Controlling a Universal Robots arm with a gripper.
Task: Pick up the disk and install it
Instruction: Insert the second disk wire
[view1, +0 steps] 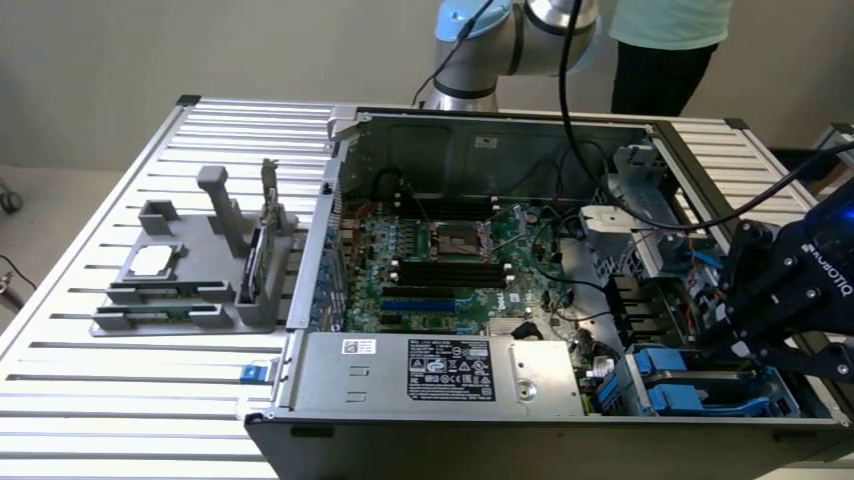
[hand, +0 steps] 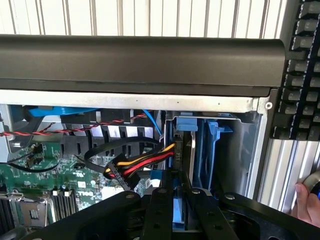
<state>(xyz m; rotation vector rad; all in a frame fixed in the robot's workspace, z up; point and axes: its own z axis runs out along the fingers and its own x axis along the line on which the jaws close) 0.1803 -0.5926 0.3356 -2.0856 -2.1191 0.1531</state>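
Narrow drive bay hemmed by blue caddies, coloured cable bundle and case wall.

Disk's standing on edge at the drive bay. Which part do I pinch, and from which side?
Pinch the disk by its thin blue-framed edge, across its thickness, coming in from the case's open side. It stands on edge with cables on one flank and another blue caddy on the other, so only that edge looks free. The gripper is closed there.
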